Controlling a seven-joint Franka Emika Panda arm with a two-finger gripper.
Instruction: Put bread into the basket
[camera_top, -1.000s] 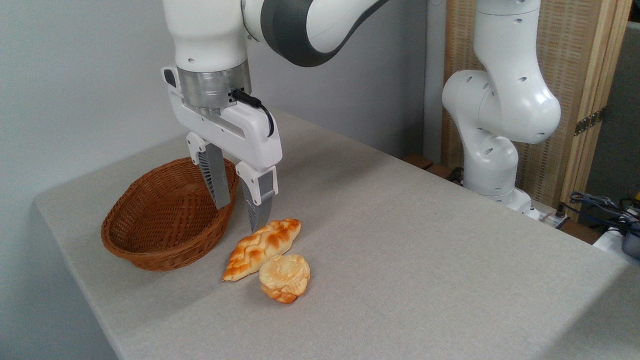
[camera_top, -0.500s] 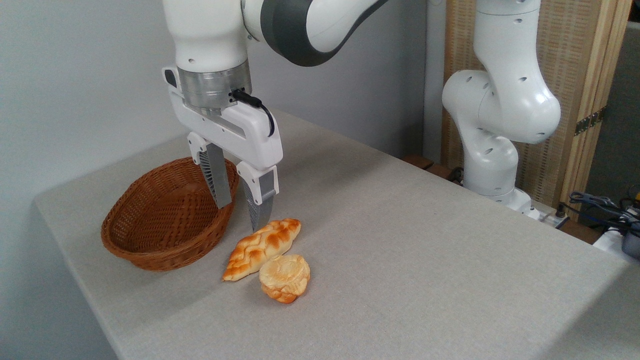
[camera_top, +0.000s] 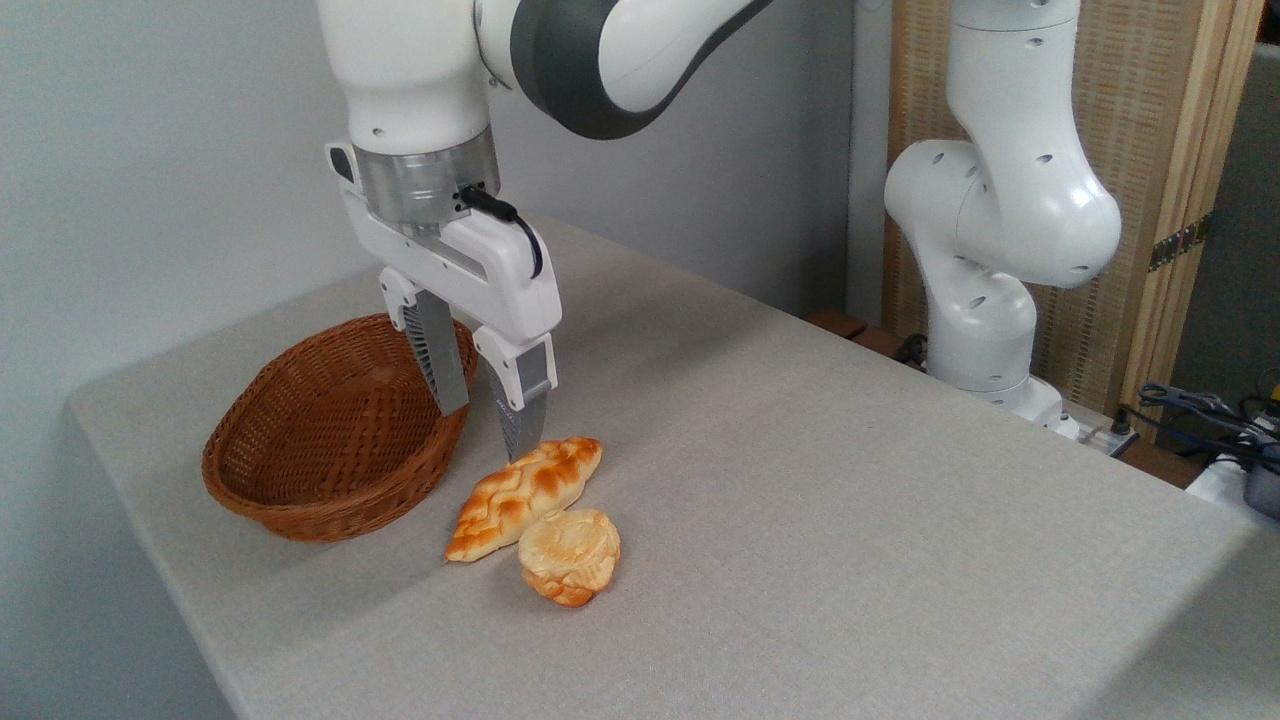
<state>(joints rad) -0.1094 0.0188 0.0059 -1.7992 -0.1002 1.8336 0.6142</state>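
Slightly lowered since earlier, gripper hangs empty, jaws apart; bread looks light, squashy, grab across browner sides.

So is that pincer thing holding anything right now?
Pincer: open and empty, hanging between the basket and the braided loaf.

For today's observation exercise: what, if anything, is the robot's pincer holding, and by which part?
Nothing. The pincer is open and empty, above the table between the basket and the braided loaf; the round bun lies untouched.
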